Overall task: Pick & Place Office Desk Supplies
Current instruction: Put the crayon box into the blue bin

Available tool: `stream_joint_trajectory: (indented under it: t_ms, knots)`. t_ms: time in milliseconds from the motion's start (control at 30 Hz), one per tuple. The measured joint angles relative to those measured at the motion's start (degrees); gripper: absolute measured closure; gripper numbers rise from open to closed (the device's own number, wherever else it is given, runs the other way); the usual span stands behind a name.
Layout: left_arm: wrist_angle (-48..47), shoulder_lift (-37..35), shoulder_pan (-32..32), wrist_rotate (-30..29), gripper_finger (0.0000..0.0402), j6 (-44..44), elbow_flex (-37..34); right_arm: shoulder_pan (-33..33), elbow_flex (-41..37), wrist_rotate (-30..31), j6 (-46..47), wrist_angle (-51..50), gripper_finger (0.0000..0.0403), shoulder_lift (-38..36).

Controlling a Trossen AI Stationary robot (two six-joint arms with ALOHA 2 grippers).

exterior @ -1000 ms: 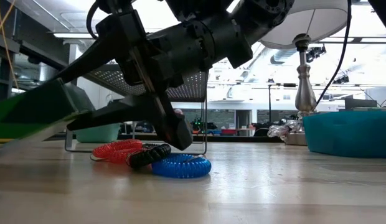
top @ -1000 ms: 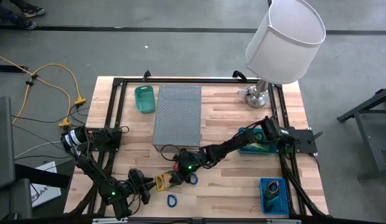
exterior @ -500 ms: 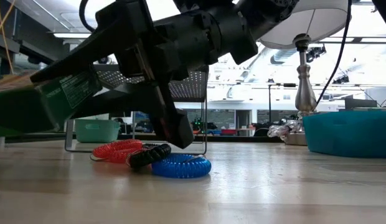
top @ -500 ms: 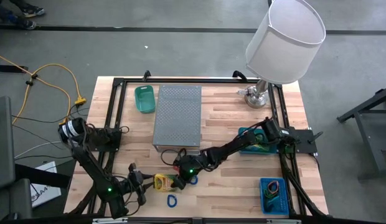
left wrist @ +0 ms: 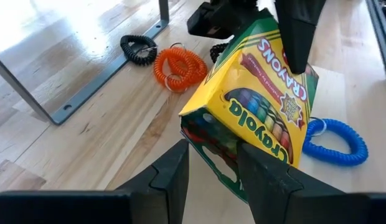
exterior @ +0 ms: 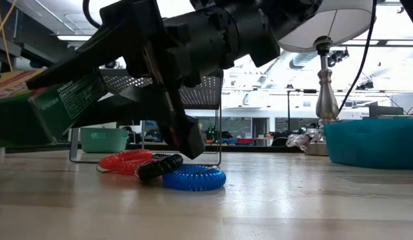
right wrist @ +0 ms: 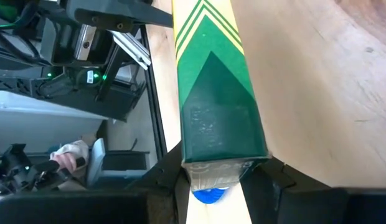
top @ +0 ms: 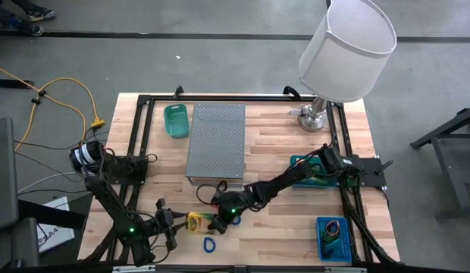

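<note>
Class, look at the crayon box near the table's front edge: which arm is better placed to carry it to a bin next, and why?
Probably the right. The right gripper is shut on the crayon box, lifted off the table, while the left gripper only faces it with open jaws.

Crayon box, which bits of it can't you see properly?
High view: crayon box too small to read; right gripper covers one end.
Low view: the box is cut off by the picture's left edge.
Left wrist view: fingers of the left gripper hide its lower corner.
Right wrist view: the box hides most of a blue thing, too little to name.
</note>
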Motion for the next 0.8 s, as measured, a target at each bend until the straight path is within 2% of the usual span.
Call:
stream_joint_trajectory:
  t_ms: [267, 500, 800]
  knots:
    - [-1.11, -0.11, -0.35, -0.02, 0.0270, 0.08, 0.22, 0.98, 0.00, 0.84, -1.26, 0.66, 0.0298, -0.25]
    - [-5.52, -0.17, 0.20, 1.80, 0.0270, -8.31, 0.33, 1.64, -0.03, 3.37, -2.01, -0.23, 0.0298, -1.36]
    - [-6.48, -0.17, 0.16, 3.07, 0.0270, -8.90, 0.31, 2.02, 0.00, 5.27, -4.28, -2.58, 0.0298, -3.71]
